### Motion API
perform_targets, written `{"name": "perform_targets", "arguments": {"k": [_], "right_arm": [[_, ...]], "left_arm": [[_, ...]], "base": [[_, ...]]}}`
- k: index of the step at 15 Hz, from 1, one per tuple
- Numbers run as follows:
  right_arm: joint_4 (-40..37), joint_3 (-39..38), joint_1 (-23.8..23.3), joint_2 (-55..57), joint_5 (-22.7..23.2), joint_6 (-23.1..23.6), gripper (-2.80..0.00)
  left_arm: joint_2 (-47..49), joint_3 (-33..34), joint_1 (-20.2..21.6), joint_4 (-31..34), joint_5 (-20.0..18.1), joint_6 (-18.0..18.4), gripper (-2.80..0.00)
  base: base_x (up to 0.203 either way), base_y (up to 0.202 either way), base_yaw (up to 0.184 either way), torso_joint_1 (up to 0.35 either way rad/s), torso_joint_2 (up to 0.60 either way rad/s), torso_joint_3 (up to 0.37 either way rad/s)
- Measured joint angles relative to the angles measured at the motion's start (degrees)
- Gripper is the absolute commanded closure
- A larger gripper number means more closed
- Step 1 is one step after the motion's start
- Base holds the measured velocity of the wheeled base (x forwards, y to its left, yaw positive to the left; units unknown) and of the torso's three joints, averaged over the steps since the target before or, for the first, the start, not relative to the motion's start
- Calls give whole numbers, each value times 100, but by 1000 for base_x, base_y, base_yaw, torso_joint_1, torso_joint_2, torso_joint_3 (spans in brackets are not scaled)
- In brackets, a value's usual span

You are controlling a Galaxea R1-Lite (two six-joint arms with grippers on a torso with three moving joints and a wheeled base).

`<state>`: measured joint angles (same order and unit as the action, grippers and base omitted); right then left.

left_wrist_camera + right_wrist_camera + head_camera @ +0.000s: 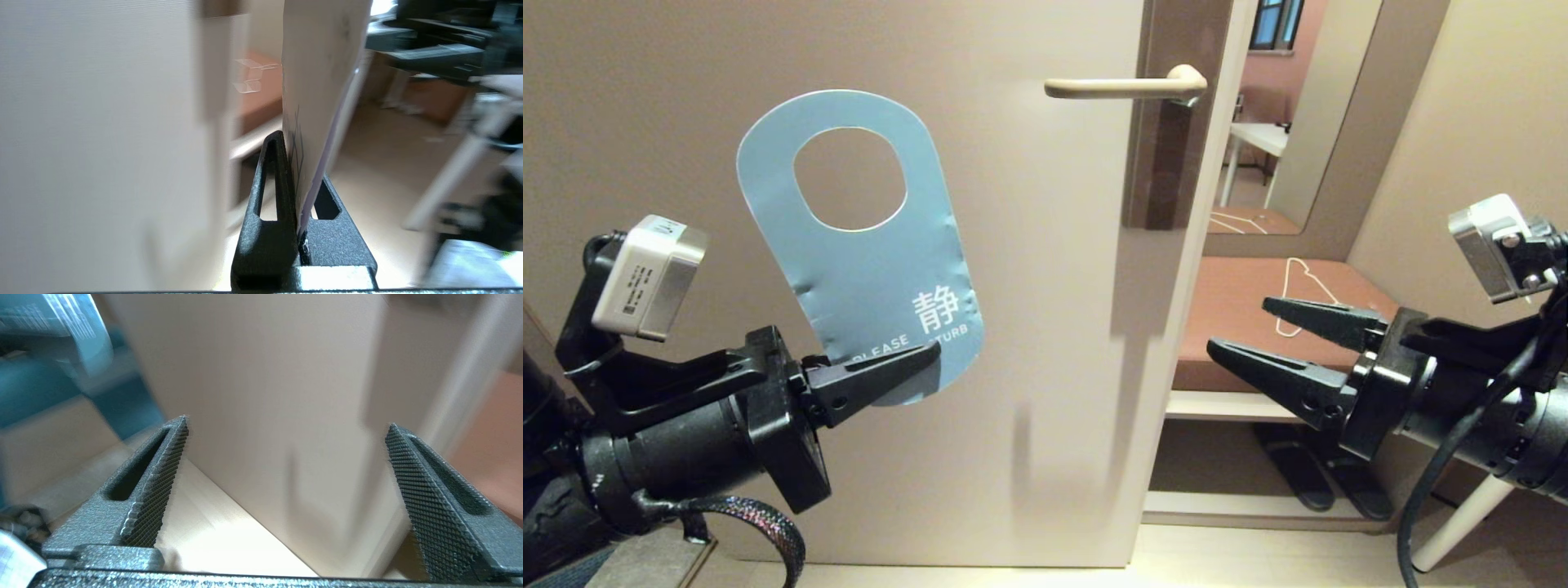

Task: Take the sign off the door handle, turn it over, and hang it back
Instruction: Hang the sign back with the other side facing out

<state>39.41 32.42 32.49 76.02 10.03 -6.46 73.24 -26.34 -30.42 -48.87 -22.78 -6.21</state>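
Observation:
The sign (874, 261) is off the door handle and hangs in the air before the door, blue face toward me, oval hole uppermost. My left gripper (927, 353) is shut on its lower edge, over the printed words. In the left wrist view the sign (322, 94) stands edge-on between the two black fingers (269, 192), showing its pale face. The door handle (1123, 86) is bare, up and to the right of the sign. My right gripper (1241, 328) stands open low at the right, past the door's edge, holding nothing; its pads (159, 477) are far apart.
The beige door (1029, 327) fills the left and middle. Right of its edge is a brown shelf (1241, 294) with a thin white wire hanger (1303, 290) on it, and dark slippers (1319, 478) below. A mirror (1298, 114) stands behind the shelf.

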Motion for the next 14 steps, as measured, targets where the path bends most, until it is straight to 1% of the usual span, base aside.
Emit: {"name": "perform_targets", "arguments": {"k": [1, 3, 5, 9, 10, 12, 14], "right_arm": [[-6, -134, -115, -5, -5, 102, 0], [-5, -286, -363, -21, -127, 173, 0], [0, -312, -664, -20, -447, 184, 0], [28, -352, -1569, -37, -1134, 269, 0], [31, -374, -1771, -93, -1282, 286, 0], [40, -559, -2209, -319, -1409, 300, 0], [41, -950, -2559, -619, -1425, 307, 0]], "left_arm": [[47, 9, 170, 0, 24, 133, 0], [119, 61, 455, -8, 66, 308, 0], [152, 205, 601, -25, 167, 329, 0], [176, 444, 707, -53, 606, 320, 0], [181, 461, 730, -51, 666, 318, 0], [192, 559, 857, -53, 680, 323, 0], [186, 678, 966, -55, 685, 326, 0]], "base": [[0, 0, 0, 0, 0, 0], [0, 0, 0, 0, 0, 0], [0, 0, 0, 0, 0, 0], [0, 0, 0, 0, 0, 0], [0, 0, 0, 0, 0, 0], [0, 0, 0, 0, 0, 0], [0, 0, 0, 0, 0, 0]]}}
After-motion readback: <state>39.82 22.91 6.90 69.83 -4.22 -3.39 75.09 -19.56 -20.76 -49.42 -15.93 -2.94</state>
